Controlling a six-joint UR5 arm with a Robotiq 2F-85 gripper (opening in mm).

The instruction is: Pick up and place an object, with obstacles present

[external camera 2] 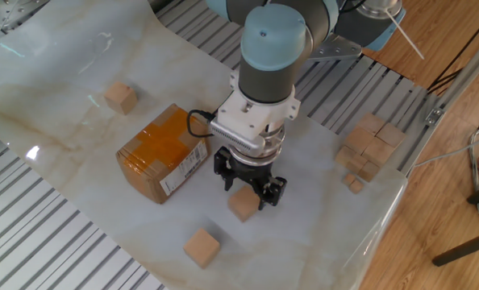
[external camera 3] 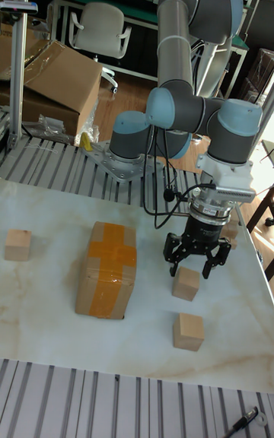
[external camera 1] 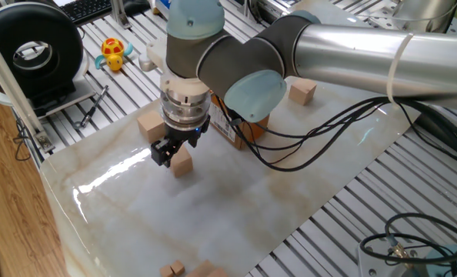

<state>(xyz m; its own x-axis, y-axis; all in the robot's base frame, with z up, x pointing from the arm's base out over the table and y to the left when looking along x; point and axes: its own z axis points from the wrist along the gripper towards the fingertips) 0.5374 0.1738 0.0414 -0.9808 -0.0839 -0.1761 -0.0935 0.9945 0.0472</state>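
The object, a small light-tan wooden cube, rests on the white marble table top. My gripper hangs just above it, open, with its fingers spread wider than the cube and nothing between them. The main obstacle, a brown cardboard box with orange-brown tape and a white label, lies close to the left of the gripper in the other fixed view. In one fixed view the arm hides most of the box.
More cubes lie around: one near the front edge, one beyond the box, and a pile at the table's corner. A yellow toy and a black round device sit off the marble.
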